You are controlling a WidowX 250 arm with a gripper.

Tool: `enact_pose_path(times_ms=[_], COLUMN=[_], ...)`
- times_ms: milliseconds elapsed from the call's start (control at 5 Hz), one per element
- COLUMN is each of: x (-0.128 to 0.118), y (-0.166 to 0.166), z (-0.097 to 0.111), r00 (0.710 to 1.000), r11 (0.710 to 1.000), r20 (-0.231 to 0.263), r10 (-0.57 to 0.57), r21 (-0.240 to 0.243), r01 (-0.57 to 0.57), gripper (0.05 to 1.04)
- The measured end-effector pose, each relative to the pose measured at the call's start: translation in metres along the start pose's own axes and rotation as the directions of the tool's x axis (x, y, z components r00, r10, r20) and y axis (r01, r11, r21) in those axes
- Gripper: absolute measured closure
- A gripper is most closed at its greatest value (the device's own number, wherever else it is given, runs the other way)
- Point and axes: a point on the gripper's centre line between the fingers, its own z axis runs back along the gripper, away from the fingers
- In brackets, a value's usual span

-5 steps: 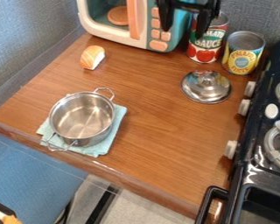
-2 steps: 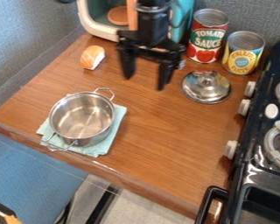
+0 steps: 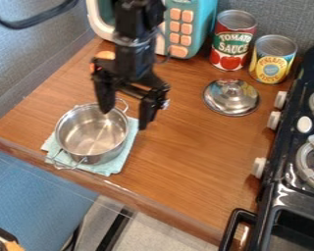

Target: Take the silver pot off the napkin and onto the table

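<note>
The silver pot [image 3: 91, 132] is seen upright on a folded, pale blue napkin [image 3: 118, 164], near the front-left corner of the brown wooden tabletop [image 3: 186, 152]. Its shiny, round body is open at the top and fitted with two opposed wire loop handles. The tool [image 3: 125, 118] is held above the pot's far right side, its fingers spread apart. The pot is closely bordered by the tabletop's front edge, while a broad stretch of wood is left between the napkin, the metal lid [image 3: 230, 98] and the black stove [image 3: 271, 181].
</note>
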Motion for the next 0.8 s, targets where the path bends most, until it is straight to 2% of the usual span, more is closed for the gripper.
enact_pose_path(times_ms=[200,400,600,800], x=[-0.002,-0.005,-0.009,-0.007], y=[0.008,0.009,0.011,0.010], z=[-0.023,-0.028,-0.038,-0.039], r00=[0.998,0.997,0.991,0.990], r11=[1.000,0.999,0.998,0.997], r20=[-0.051,-0.066,-0.121,-0.127], r10=[0.024,0.035,0.056,0.063], r21=[0.016,0.018,0.034,0.051], r01=[-0.023,-0.034,-0.053,-0.057], gripper=[0.085,0.085,0.140,0.433])
